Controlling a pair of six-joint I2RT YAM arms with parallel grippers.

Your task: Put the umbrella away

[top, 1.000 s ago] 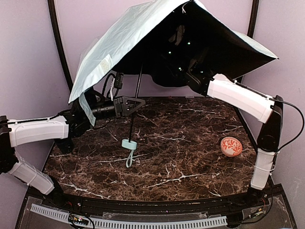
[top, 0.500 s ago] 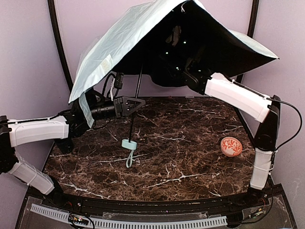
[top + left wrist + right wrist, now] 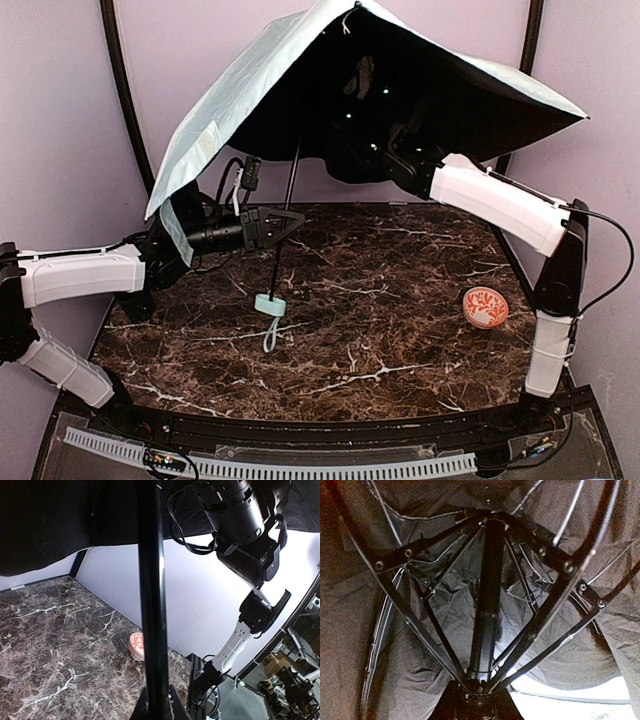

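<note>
The umbrella (image 3: 250, 90) has tipped its top slightly left and stands open over the marble table (image 3: 400, 340), shaft clenched in the left gripper (image 3: 284, 222), while the dark lining hides whether the right gripper (image 3: 479, 702) at the rib hub grips anything; a red-and-white tin (image 3: 485, 307) lies well apart, right

I am working over a dark brown, white-veined marble bench (image 3: 400, 340); pale lilac walls (image 3: 60, 120) are closing it in on three sides, and black posts (image 3: 120, 90) are rising at the back corners.
</note>
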